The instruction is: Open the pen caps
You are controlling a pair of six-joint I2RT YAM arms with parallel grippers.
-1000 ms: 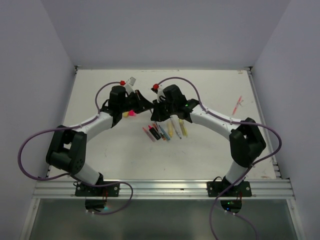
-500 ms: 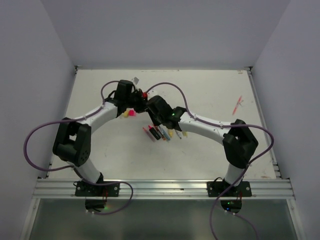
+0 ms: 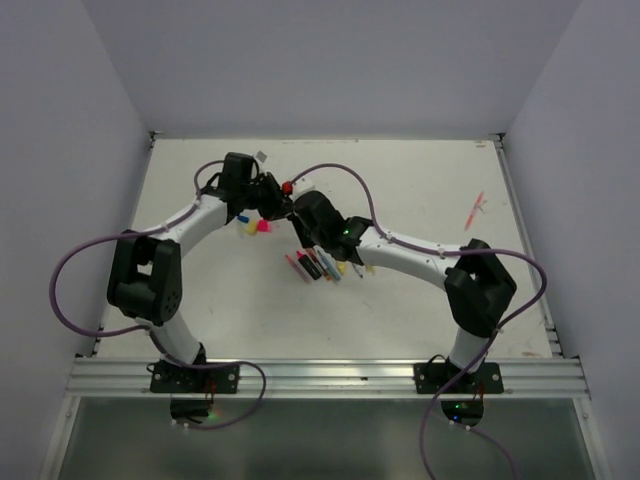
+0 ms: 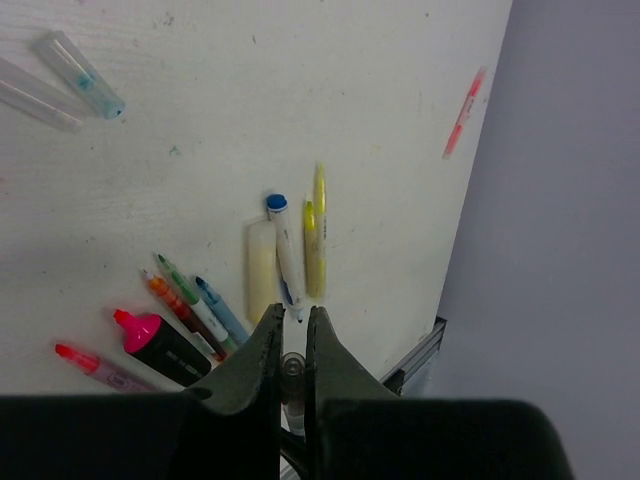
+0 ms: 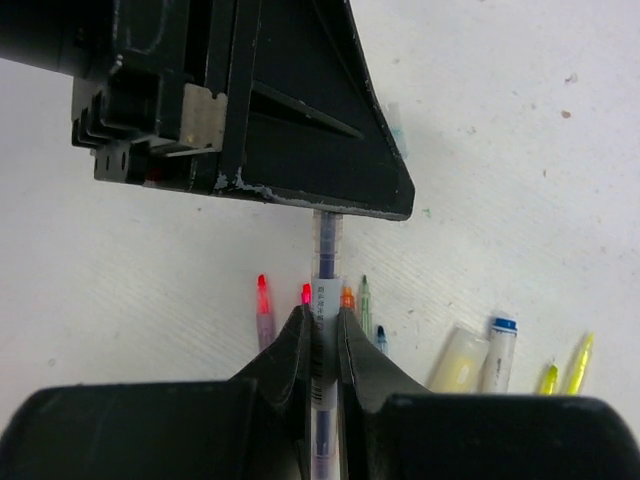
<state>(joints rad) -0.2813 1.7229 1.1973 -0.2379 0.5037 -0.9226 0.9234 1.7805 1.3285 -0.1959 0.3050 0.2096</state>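
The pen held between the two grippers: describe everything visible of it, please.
The pen is slim, with a pale clear plastic barrel, a dark blue core showing through and dark print near the right gripper. It is held above the white table, stretched straight between the arms: the right gripper is shut on one end, the left gripper on the other, where a clear rounded tip shows. Whether it is capped cannot be told.

Prob. lab rig: plain walls (image 3: 330, 60), white table (image 3: 420, 190), alu rail (image 3: 330, 378).
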